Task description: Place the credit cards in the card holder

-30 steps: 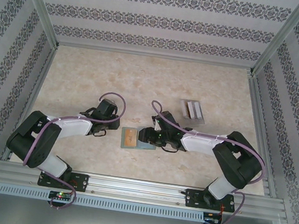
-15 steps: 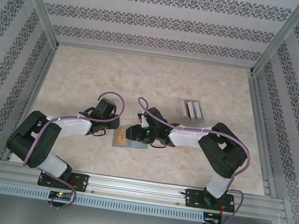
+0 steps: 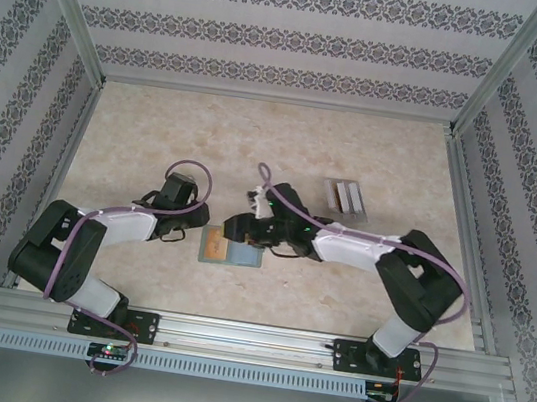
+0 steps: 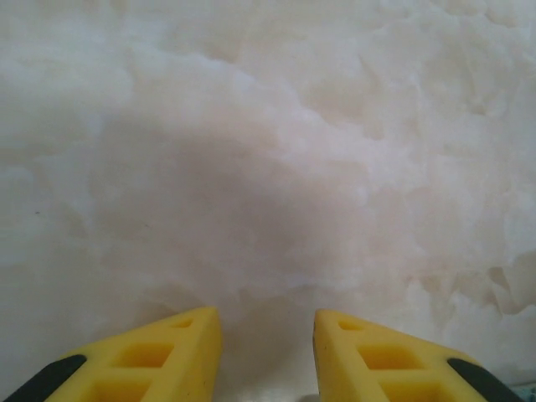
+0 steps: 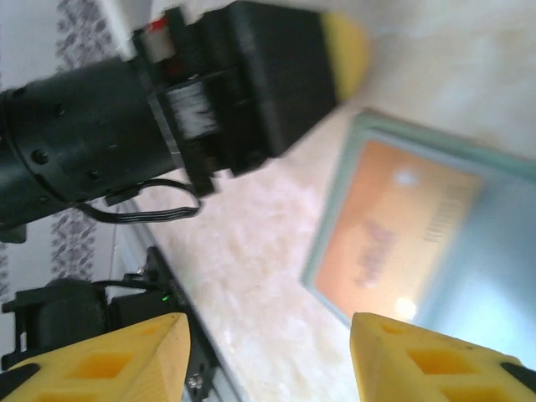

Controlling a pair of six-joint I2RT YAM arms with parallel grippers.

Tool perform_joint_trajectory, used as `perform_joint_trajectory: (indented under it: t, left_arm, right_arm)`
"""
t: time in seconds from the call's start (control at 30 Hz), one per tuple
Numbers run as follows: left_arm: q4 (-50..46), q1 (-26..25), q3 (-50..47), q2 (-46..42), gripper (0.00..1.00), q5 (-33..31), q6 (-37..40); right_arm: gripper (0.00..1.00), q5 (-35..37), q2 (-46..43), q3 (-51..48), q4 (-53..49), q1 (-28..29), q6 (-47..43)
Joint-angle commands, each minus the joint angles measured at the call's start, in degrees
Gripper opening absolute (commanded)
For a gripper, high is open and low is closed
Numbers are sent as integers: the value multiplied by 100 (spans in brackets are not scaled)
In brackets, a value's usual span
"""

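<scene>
The card holder (image 3: 243,257) lies open and flat on the table between the two arms. A tan-orange credit card (image 3: 213,244) rests on its left half. In the right wrist view this orange card (image 5: 394,243) sits inside the holder's green rim (image 5: 328,234). My right gripper (image 3: 233,226) hovers over the holder's far left corner. Its yellow fingers (image 5: 146,356) stand wide apart, so the right gripper (image 5: 268,331) is open and empty. My left gripper (image 3: 193,222) is just left of the holder. It is also open (image 4: 266,322), with only bare table between its fingers.
A clear slotted rack (image 3: 347,198) stands at the back right, apart from both arms. The left gripper's black body (image 5: 251,75) is close in front of the right wrist camera. The metal rail (image 3: 248,338) runs along the near edge.
The right arm has swung left over the card holder, which has slid a little leftward with the orange card. The left gripper has drawn back slightly to the left.
</scene>
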Motion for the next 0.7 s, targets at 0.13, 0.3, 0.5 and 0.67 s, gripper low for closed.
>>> perform_joint_trajectory:
  t: [0.13,0.3,0.5,0.67]
  left_arm:
    - [12,132,-167,-84,36,-278,-77]
    - [-14,140,-171,-104,36,-289,-62]
    - [-33,140,-129,-44,37,-249,-59]
    - [-14,138,-128,2,37,-154,-72]
  right_arm:
    - [56,993,-256,-532,-619,-126,1]
    - [55,1142,-18,-511,-692,-92,61]
    - [55,1104,258,-405,-690,-17,126]
    - [55,926,427,-261,-557,21,146]
